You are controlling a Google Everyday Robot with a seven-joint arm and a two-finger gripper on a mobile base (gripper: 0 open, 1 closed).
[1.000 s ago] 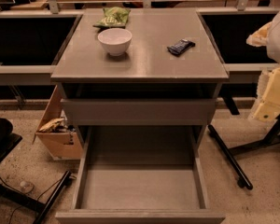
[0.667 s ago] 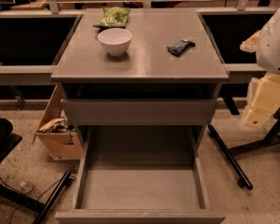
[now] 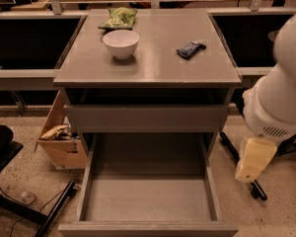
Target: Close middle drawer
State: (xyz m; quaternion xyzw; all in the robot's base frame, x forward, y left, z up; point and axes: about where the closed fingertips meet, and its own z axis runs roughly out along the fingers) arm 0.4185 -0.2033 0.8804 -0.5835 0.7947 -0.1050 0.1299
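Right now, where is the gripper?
In the camera view, the gripper hangs at the right, just outside the right wall of the open middle drawer, apart from it.

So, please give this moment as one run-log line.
task: close middle drawer | wide grey middle drawer: pulled out, tray empty | cream gripper: right of drawer, apart from it | push: not yet done

The grey cabinet top (image 3: 153,65) carries a white bowl (image 3: 121,43), green bag (image 3: 118,19) and dark bar (image 3: 191,49); I see my gripper (image 3: 250,166) low off its right.
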